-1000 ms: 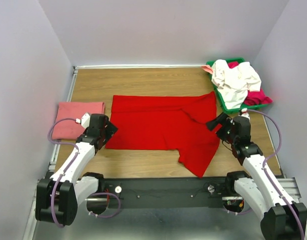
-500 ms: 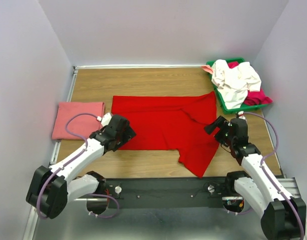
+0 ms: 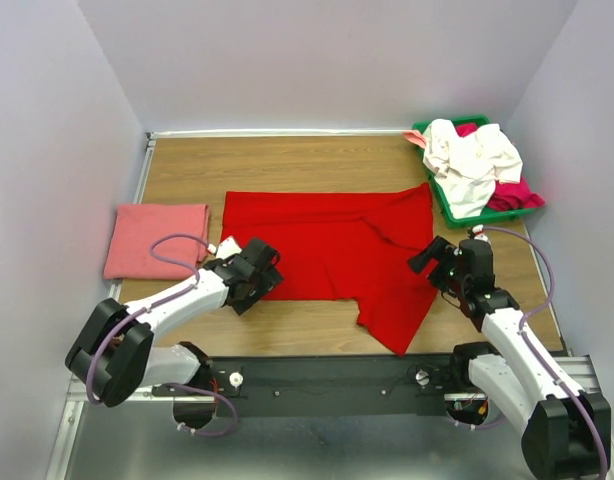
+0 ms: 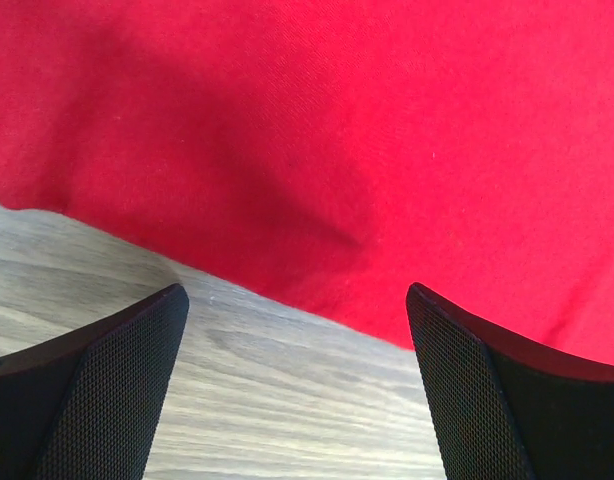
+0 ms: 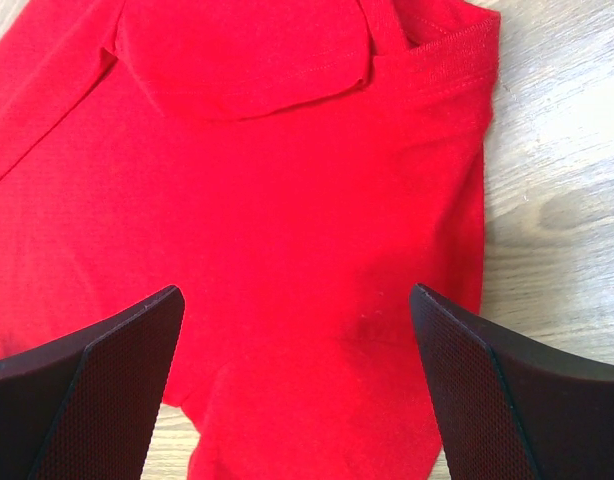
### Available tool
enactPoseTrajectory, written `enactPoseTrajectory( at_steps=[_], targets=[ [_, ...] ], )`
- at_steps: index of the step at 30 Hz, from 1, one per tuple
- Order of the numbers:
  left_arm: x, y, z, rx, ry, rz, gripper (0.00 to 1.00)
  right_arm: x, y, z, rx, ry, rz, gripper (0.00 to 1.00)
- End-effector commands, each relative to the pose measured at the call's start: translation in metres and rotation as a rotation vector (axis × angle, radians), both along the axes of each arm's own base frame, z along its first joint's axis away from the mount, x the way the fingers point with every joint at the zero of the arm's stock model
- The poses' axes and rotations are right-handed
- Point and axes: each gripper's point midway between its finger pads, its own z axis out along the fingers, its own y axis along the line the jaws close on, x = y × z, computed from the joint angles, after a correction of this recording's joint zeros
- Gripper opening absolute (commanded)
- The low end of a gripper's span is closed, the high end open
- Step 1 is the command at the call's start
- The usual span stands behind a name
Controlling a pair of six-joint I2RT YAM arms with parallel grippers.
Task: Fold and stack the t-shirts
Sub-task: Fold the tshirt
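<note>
Shirt [image 3: 327,235]: red, spread flat mid-table; only your top view shows all of it.
Left gripper [image 3: 265,272]: jaws wide, empty; your wrist view shows them over the near hem.
Right gripper [image 3: 425,256]: wide, empty, above the right side.
Pink square [image 3: 157,240]: folded, far left; top view only.

Nothing readable is showing in any view. No lettering, label, brand mark, number or sign is appearing on the red t-shirt [image 3: 317,250], on the salmon-pink folded t-shirt [image 3: 157,240] to its left, or on the green tray [image 3: 443,203].
</note>
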Motion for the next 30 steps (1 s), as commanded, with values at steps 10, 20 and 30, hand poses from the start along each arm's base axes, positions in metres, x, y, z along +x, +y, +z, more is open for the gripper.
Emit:
enactPoseTrajectory(
  at_steps=[10, 20, 30],
  targets=[
    [0.015, 0.097, -0.031, 0.269, 0.092, 0.258, 0.60, -0.004, -0.006, -0.003, -0.034, -0.017, 0.001, 1.00],
    [0.019, 0.101, -0.022, 0.251, 0.058, 0.249, 0.74, -0.004, -0.005, -0.003, -0.033, -0.014, 0.002, 1.00],
    [0.018, 0.097, -0.026, 0.234, 0.055, 0.229, 0.49, -0.007, -0.001, -0.001, -0.021, -0.020, 0.030, 1.00]
  ],
)
